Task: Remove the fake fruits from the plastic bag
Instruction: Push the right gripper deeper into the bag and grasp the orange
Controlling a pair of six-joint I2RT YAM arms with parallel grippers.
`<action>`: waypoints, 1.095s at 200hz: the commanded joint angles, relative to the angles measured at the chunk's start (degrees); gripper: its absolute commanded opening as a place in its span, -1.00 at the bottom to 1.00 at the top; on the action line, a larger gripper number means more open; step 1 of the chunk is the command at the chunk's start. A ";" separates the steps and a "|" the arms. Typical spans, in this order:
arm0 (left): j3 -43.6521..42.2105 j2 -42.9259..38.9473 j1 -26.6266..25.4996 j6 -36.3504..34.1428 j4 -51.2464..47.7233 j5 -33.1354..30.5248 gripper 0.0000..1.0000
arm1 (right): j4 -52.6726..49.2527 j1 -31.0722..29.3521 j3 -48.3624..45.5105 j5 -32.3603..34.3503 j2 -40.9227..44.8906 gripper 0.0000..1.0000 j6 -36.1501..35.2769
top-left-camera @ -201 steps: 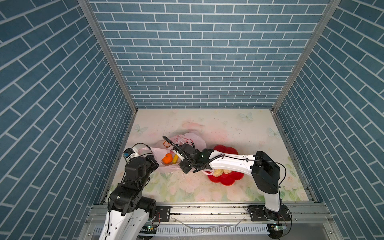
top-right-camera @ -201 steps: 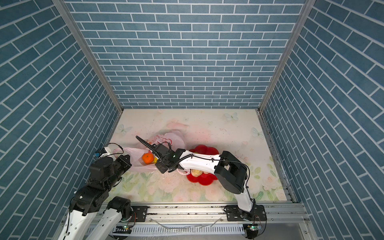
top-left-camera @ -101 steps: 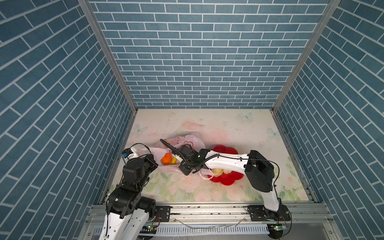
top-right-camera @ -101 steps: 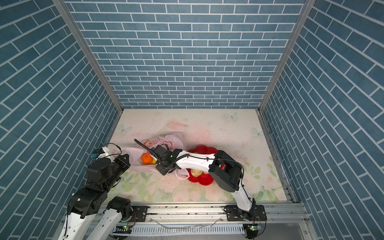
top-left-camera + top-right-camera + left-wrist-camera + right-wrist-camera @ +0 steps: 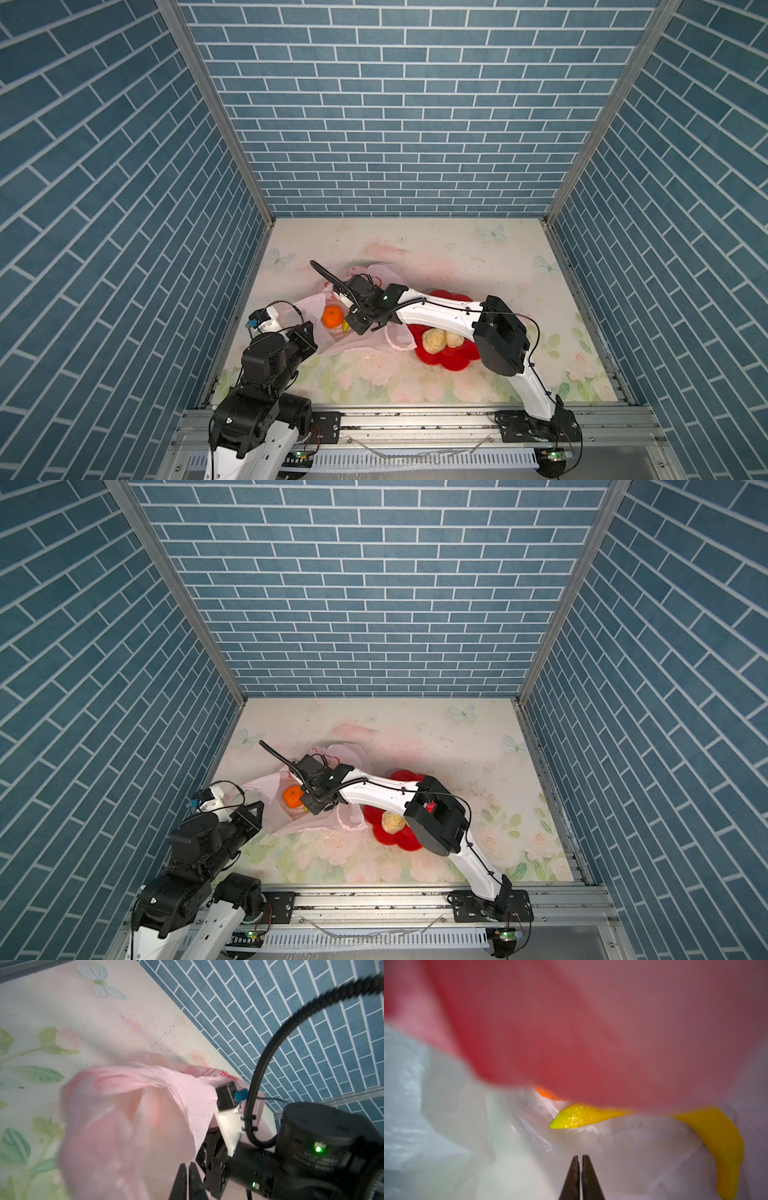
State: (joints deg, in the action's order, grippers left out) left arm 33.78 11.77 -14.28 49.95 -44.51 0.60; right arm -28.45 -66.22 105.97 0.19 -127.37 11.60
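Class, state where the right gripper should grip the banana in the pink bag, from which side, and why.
Grip the banana on its thick stretch, jaws across its width, not the tapering green tip, likely to slip. Come in through the plastic bag's mouth, where the shut right gripper points.

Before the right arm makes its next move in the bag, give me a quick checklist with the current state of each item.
1. Left end effector shut on plastic bag edge: ok.
2. Right end effector inside the bag: ok.
3. Right jaws open for grasping: not ok, shut and empty.
4. Banana visible ahead, untouched: ok.
5. Orange fruit in bag: ok.
6. Red bowl has bare space: ok.
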 commanded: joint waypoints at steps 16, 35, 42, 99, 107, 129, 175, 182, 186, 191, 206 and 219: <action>-3.20 -4.69 -0.22 -1.14 -7.38 1.65 -0.85 | -1.12 0.13 4.85 -0.05 -3.46 -0.75 1.11; -4.75 -7.00 -0.22 -0.48 -7.26 2.21 -0.85 | 0.17 0.13 5.49 -0.04 -3.96 -0.63 3.19; -5.10 -7.56 -0.22 -0.06 -7.49 2.13 -0.85 | 0.84 0.24 5.52 0.16 -4.00 -0.57 4.07; -5.32 -7.80 -0.22 0.31 -7.98 2.56 -0.86 | 5.91 0.17 5.64 1.58 -4.11 0.06 11.31; -5.20 -7.81 -0.22 0.44 -8.18 2.73 -0.86 | 6.38 0.19 5.93 1.46 -4.43 0.10 12.06; -4.96 -8.47 -0.21 0.97 -8.81 3.25 -0.86 | 7.72 0.39 7.19 1.56 -5.63 0.14 13.89; -5.82 -11.36 -0.26 2.68 -10.05 4.58 -0.86 | 10.16 0.64 10.34 0.68 -9.44 0.21 15.82; -5.83 -11.57 -0.19 2.77 -10.18 4.75 -0.86 | 10.16 0.64 10.96 0.65 -10.01 0.22 16.00; -5.82 -11.59 -0.22 2.77 -10.16 4.76 -0.86 | 10.12 0.61 11.30 0.69 -10.36 0.23 16.07; -5.78 -11.64 -0.22 2.77 -10.24 4.79 -0.86 | 10.08 0.61 11.77 0.61 -10.80 0.24 16.09; -5.80 -11.59 -0.22 2.78 -10.32 5.01 -0.86 | 9.47 0.58 13.16 0.41 -11.98 0.26 16.44; -5.77 -11.59 -0.22 2.78 -10.27 5.11 -0.86 | 9.28 0.57 14.09 0.03 -12.76 0.31 16.78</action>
State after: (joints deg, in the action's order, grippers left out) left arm 28.56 0.69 -14.28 52.36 -53.15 4.97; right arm -19.03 -65.82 116.25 0.51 -138.43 25.74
